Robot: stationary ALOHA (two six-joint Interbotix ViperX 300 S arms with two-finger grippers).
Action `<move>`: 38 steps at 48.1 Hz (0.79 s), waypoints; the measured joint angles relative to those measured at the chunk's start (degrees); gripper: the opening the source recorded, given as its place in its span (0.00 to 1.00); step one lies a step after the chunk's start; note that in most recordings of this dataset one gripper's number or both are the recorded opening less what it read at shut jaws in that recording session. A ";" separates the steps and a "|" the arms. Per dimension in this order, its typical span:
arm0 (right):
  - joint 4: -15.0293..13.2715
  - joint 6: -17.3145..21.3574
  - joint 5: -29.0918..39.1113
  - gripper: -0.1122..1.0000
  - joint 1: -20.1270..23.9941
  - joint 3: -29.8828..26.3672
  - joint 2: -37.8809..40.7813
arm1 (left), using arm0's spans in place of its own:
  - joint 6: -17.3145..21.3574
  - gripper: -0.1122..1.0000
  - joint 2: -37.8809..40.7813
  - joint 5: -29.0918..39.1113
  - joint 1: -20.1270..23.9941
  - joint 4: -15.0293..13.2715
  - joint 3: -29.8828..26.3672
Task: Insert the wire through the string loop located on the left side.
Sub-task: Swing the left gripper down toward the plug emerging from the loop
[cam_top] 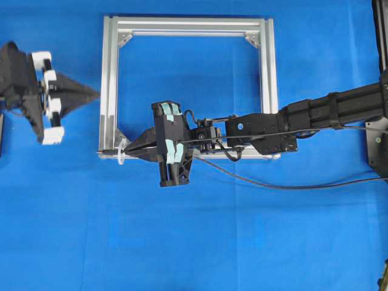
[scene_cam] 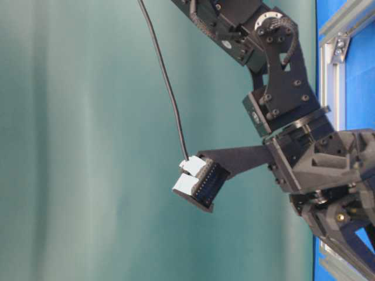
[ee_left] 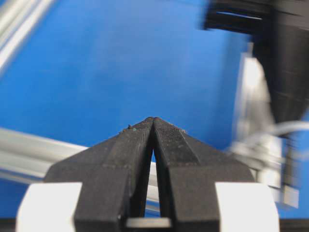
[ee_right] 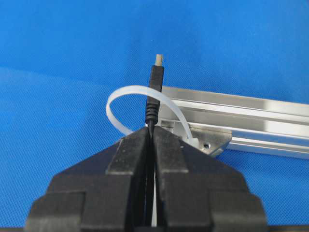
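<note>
The right gripper [ee_right: 150, 133] is clenched on the thin black wire [ee_right: 155, 92] just behind its silver-tipped plug, keeping the tip rigid for threading. The plug already projects through the whitish translucent string loop [ee_right: 126, 94] at the silver aluminium frame [cam_top: 109, 91]'s lower-left corner. The right arm reaches level across the frame. The left gripper [cam_top: 91, 93] points at the frame's left rail from outside, clenched on nothing.

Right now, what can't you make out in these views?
- Right wrist: the right gripper fingers hide the string loop's near side.
- Overhead: loop tiny, wire tip barely resolvable.
- Left wrist: frame motion-blurred behind the left gripper.
- Table-level: loop and plug out of frame.
</note>
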 measured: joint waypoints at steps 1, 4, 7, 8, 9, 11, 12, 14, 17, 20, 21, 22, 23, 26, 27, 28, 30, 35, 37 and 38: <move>0.00 0.00 0.00 0.10 0.00 0.00 0.00 | 0.09 0.10 -0.09 0.09 -0.88 0.00 0.09; 0.09 0.00 0.00 0.10 0.00 0.00 0.00 | 0.44 0.10 -0.62 0.09 -3.60 0.00 0.35; 0.09 0.00 0.00 0.10 0.00 0.00 0.00 | 0.70 0.10 -0.97 0.26 -7.12 0.18 0.62; 0.09 0.00 0.00 0.10 0.00 0.00 0.00 | 0.88 0.10 -1.05 0.26 -8.00 0.18 0.62; 0.09 -0.09 0.00 0.10 0.00 0.00 0.00 | 1.05 0.10 -1.14 0.35 -8.88 0.26 0.70; 0.09 -0.09 0.00 0.10 0.00 0.00 0.00 | 0.79 0.10 -1.23 0.35 -10.63 0.26 0.62; 0.09 -0.09 0.00 0.10 0.00 0.00 0.09 | 0.79 0.10 -1.32 0.35 -11.51 0.35 0.62; 0.09 0.00 0.00 0.10 0.00 0.00 0.00 | 0.88 0.10 -1.32 0.35 -13.01 0.35 0.62; 0.09 0.00 0.00 0.10 0.00 0.00 0.00 | 1.05 0.10 -1.32 0.35 -14.77 0.35 0.53; 0.00 0.00 0.00 0.10 0.00 0.00 0.09 | 1.14 0.10 -1.23 0.35 -15.03 0.35 0.44; 0.00 -0.09 0.09 0.10 0.00 0.00 0.00 | 0.97 0.10 -1.23 0.35 -15.12 0.35 0.35; 0.09 0.00 0.00 0.10 0.00 0.00 0.00 | 0.97 0.10 -1.14 0.35 -15.12 0.35 0.35; 0.09 0.00 0.00 0.10 0.00 0.00 0.00 | 0.97 0.10 -1.14 0.35 -15.12 0.35 0.35; 0.09 0.00 0.00 0.10 -0.09 0.00 0.09 | 0.97 0.10 -1.05 0.35 -15.12 0.35 0.26; 0.09 0.00 0.00 0.10 0.00 0.00 0.00 | 0.97 0.10 -1.05 0.35 -15.12 0.35 0.26; 0.00 0.00 0.00 0.10 -0.09 0.00 0.09 | 0.97 0.10 -1.05 0.35 -15.12 0.35 0.26; 0.09 0.00 0.00 0.10 -0.09 0.00 0.00 | 0.97 0.10 -1.05 0.44 -15.12 0.35 0.26; 0.09 0.00 0.00 0.10 0.00 0.00 0.00 | 0.88 0.11 -0.97 0.44 -15.21 0.35 0.26; 0.09 0.00 0.00 0.10 -0.09 0.00 0.09 | 0.79 0.12 -0.97 0.44 -15.12 0.35 0.26; 0.09 0.00 0.00 0.10 0.00 0.00 0.00 | 0.79 0.14 -0.97 0.44 -15.12 0.35 0.26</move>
